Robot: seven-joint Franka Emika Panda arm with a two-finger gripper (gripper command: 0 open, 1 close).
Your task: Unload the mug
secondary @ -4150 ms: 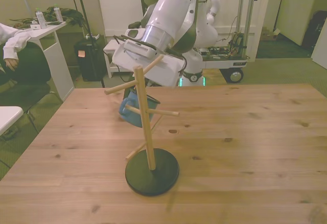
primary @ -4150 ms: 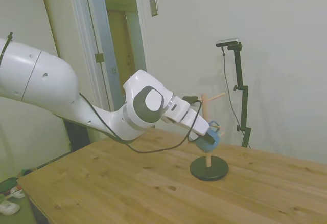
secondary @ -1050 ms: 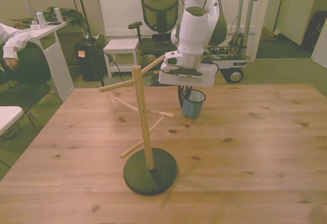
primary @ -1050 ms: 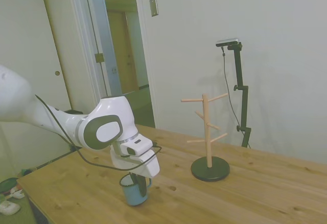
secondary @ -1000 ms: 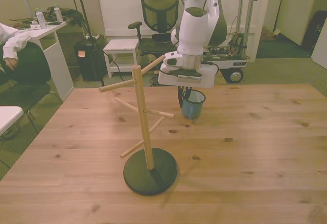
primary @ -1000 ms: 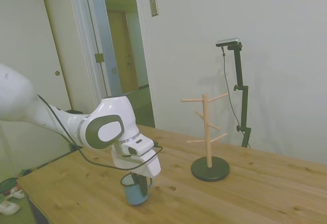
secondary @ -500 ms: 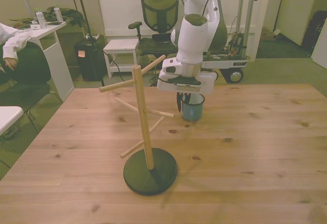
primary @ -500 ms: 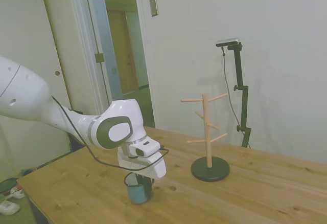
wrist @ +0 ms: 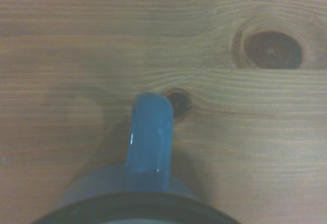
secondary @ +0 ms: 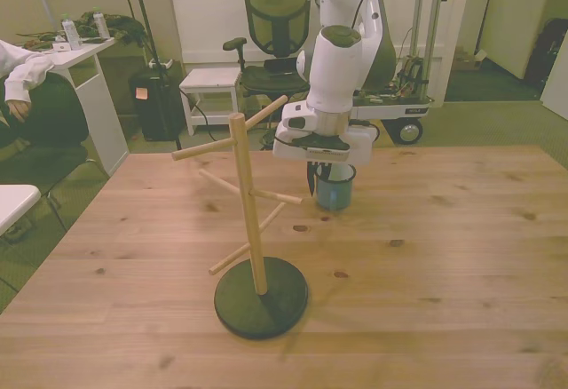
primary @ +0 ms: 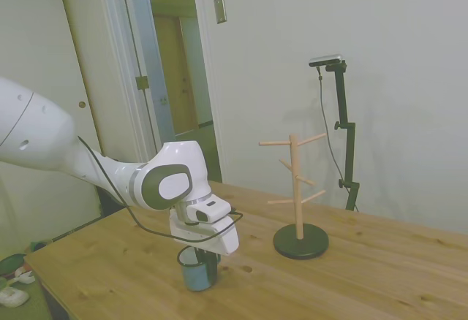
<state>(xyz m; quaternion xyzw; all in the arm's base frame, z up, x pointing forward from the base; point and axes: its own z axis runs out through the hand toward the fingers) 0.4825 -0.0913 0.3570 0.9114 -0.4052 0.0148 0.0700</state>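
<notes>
The light-blue mug [primary: 194, 276] stands upright on the wooden table [primary: 351, 276], on the side away from the wooden peg stand [primary: 296, 188]. In the front view the mug [secondary: 336, 194] sits just past the stand [secondary: 249, 202], toward the front view's right. My gripper [primary: 208, 260] points straight down over the mug's rim; its dark fingers [secondary: 311, 178] straddle the wall on the front view's left and look shut on it. The wrist view shows the blue loop handle [wrist: 149, 139] from above, with bare wood around it. The stand's pegs are all bare.
The peg stand's black round base [secondary: 261, 297] sits in the middle of the table. Beyond the table's far edge are an office chair [secondary: 278, 16], a white stool [secondary: 209, 78] and a person's sleeve [secondary: 22, 69] at a desk on the front view's left.
Four seconds ago the mug was at the stand's pegs in my gripper; it has been carried away and lowered to the table. Over the last half second almost nothing moved.
</notes>
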